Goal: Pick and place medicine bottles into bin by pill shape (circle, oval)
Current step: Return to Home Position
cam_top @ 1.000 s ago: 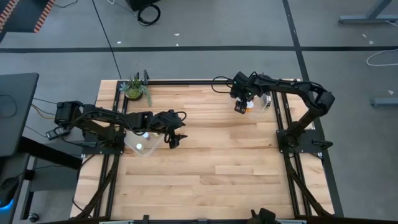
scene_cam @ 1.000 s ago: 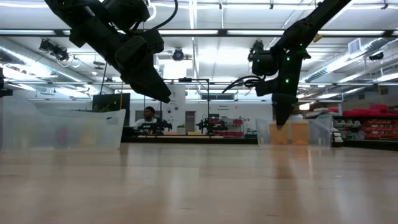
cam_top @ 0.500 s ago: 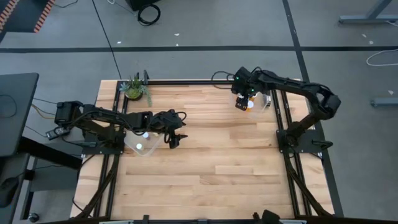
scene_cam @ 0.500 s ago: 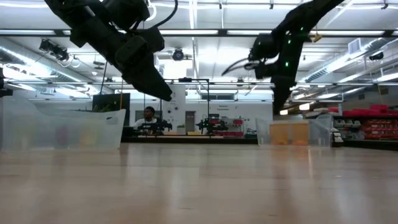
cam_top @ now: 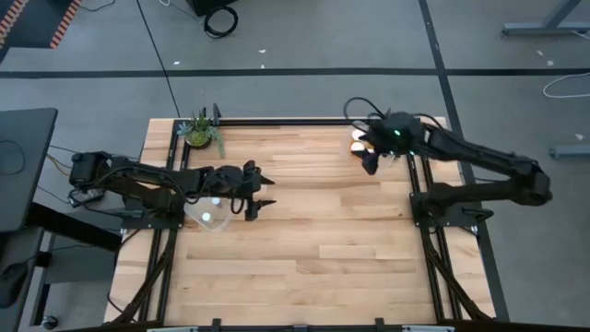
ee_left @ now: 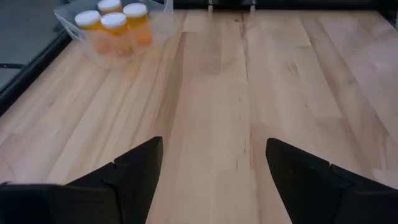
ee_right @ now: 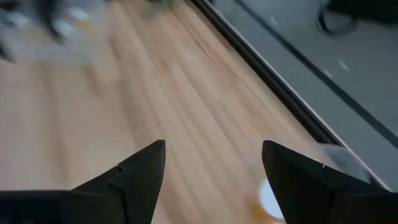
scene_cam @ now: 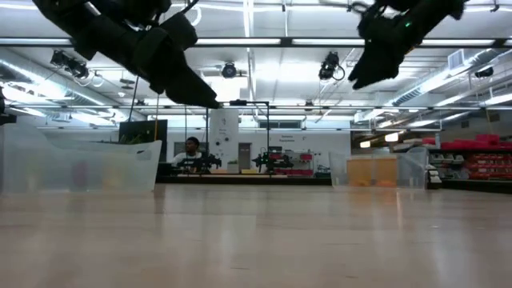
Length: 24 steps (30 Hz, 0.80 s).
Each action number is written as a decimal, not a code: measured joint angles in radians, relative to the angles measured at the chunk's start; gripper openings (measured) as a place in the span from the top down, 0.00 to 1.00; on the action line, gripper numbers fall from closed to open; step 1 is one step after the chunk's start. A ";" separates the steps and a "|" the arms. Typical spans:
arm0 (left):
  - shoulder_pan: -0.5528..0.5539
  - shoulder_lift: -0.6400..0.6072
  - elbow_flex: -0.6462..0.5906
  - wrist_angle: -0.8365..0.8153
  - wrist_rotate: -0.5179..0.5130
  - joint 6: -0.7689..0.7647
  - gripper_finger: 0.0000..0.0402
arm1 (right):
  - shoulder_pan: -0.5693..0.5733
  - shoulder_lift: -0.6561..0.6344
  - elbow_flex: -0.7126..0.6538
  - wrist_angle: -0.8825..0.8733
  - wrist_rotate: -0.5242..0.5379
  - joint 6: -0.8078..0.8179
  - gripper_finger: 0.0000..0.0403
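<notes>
Likely light, rigid and slick, the bottles (ee_left: 115, 28) in the bin (ee_left: 158, 22) suit a grip round the mid-body; left end effector (ee_left: 214, 142) and right end effector (ee_right: 212, 144) gape wide, empty.

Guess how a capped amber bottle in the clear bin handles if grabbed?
Likely stiff: the medicine bottles look like hard amber plastic. Probably light: small, translucent. Smooth round sides could slip when gripped, or roll if knocked over; now upright in the transparent bin.
</notes>
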<state>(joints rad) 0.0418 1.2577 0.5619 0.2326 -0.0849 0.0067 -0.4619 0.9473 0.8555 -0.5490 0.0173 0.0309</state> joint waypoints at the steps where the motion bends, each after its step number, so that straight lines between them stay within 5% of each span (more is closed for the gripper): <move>1: 0.000 0.001 0.000 0.009 0.000 -0.001 0.27 | 0.022 -0.035 -0.023 0.025 0.000 0.015 0.32; 12: 0.001 -0.032 0.000 -0.014 0.000 0.006 0.27 | 0.187 -0.363 -0.225 0.189 -0.004 -0.017 0.32; 24: -0.025 -0.042 0.000 -0.018 0.000 -0.006 0.27 | 0.236 -0.546 -0.503 0.561 -0.060 0.000 0.32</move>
<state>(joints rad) 0.0168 1.2154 0.5621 0.2142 -0.0847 0.0011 -0.2255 0.4010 0.3526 0.0125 -0.0427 0.0307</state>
